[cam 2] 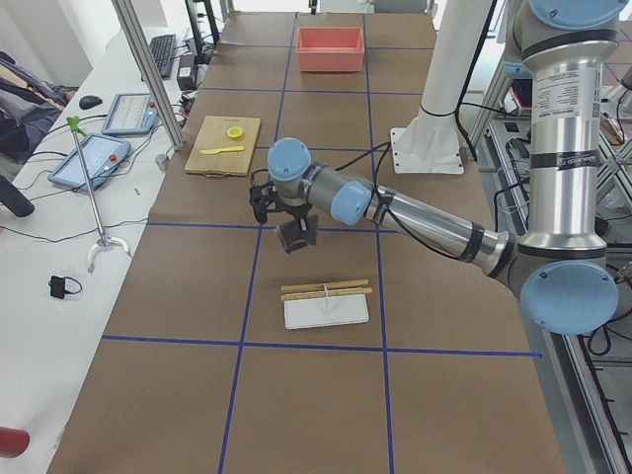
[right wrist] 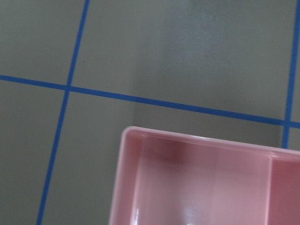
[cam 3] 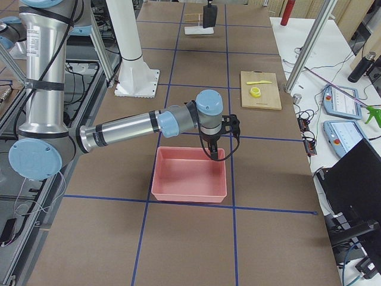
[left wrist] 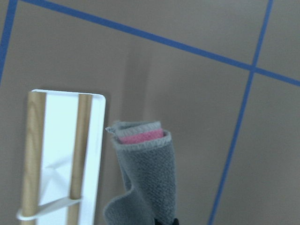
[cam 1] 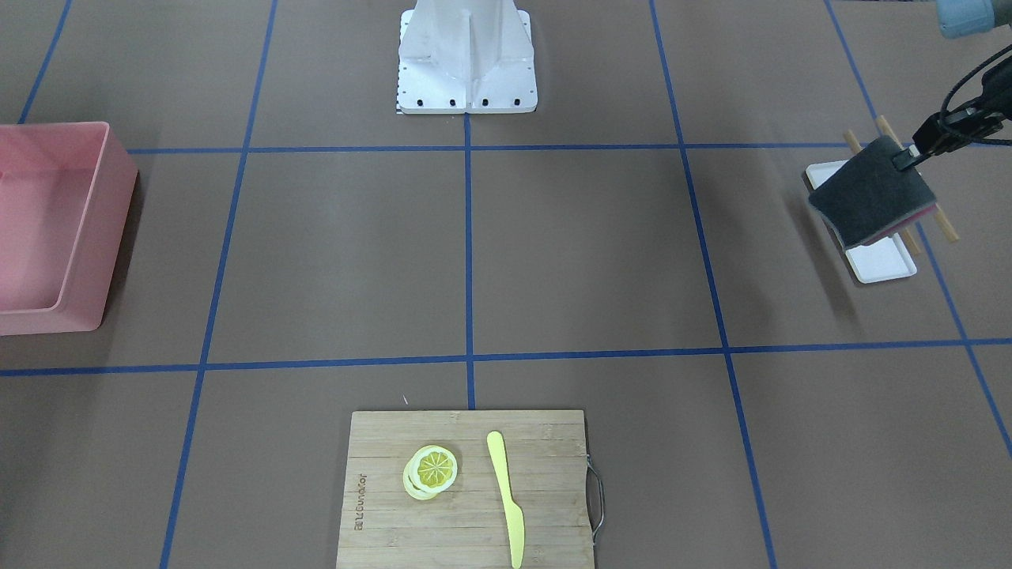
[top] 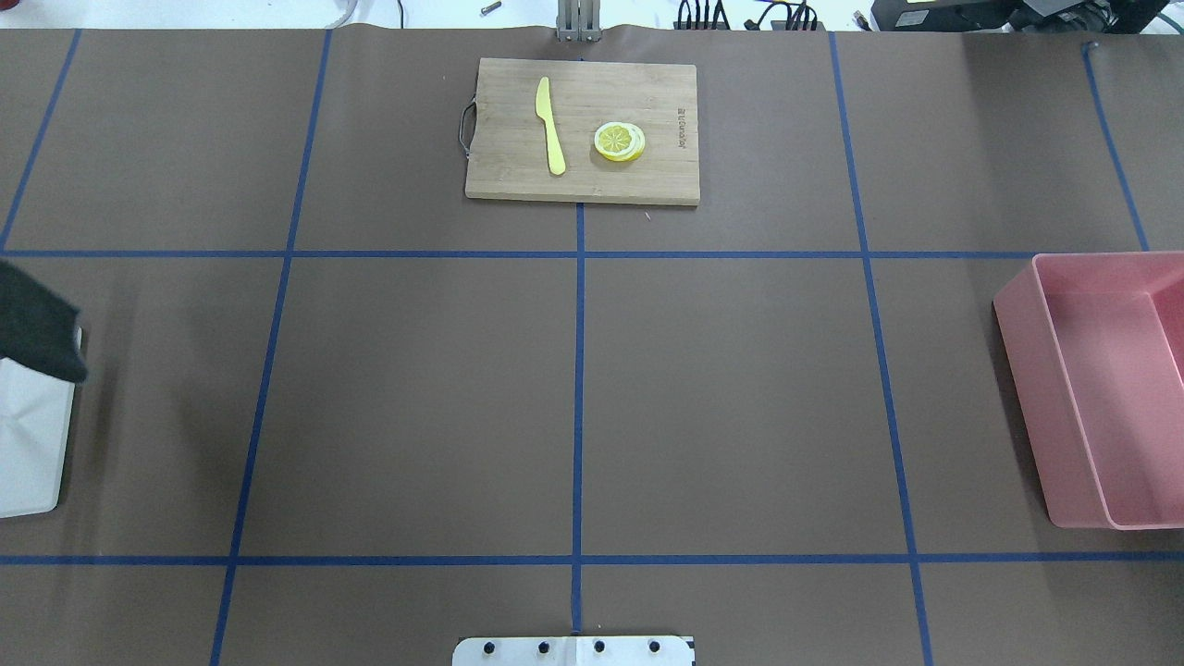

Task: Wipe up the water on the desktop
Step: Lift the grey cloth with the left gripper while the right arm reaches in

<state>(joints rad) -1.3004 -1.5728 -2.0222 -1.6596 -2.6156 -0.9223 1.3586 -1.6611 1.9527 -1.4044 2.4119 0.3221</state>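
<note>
The brown desktop (cam 1: 585, 253) is crossed by blue tape lines, and I see no water on it. My left gripper (cam 1: 905, 160) is shut on a folded grey cloth with a pink inner layer (cam 1: 870, 194). It holds the cloth in the air over a white tray (cam 1: 881, 261) with two wooden sticks (cam 1: 941, 225). The cloth hangs below the gripper in the left wrist view (left wrist: 147, 173), beside the tray (left wrist: 61, 140). My right gripper (cam 3: 214, 155) hovers over the far rim of a pink bin (cam 3: 190, 176). I cannot tell whether it is open or shut.
A bamboo cutting board (cam 1: 466, 490) with a yellow knife (cam 1: 506, 498) and lemon slices (cam 1: 431, 472) lies at the operators' edge. The pink bin (cam 1: 47, 229) stands on my right side. The white robot base (cam 1: 466, 55) is at the middle back.
</note>
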